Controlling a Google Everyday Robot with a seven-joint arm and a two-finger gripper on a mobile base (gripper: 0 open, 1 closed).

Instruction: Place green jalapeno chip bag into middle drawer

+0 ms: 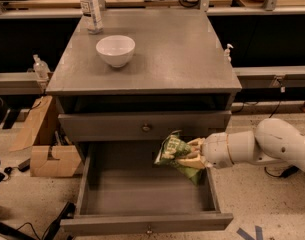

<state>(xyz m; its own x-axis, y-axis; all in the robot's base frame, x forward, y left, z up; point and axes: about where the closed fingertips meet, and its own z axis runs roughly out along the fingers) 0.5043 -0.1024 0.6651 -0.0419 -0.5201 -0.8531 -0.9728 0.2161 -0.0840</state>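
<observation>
The green jalapeno chip bag [173, 150] is a wrinkled green foil bag with pale print. My gripper [192, 154] is shut on it and holds it just above the right part of the open middle drawer [142, 186]. The drawer is pulled out, showing a bare grey floor, low side walls and a small knob on its front. My white arm [262, 146] reaches in from the right. The bag's lower corner hangs down toward the drawer floor.
A closed knobbed drawer front [144, 126] sits above the open one. On the cabinet top stand a white bowl [115, 49] and a water bottle [91, 9]. A cardboard box [39, 144] stands on the floor at the left. Cables lie on the floor.
</observation>
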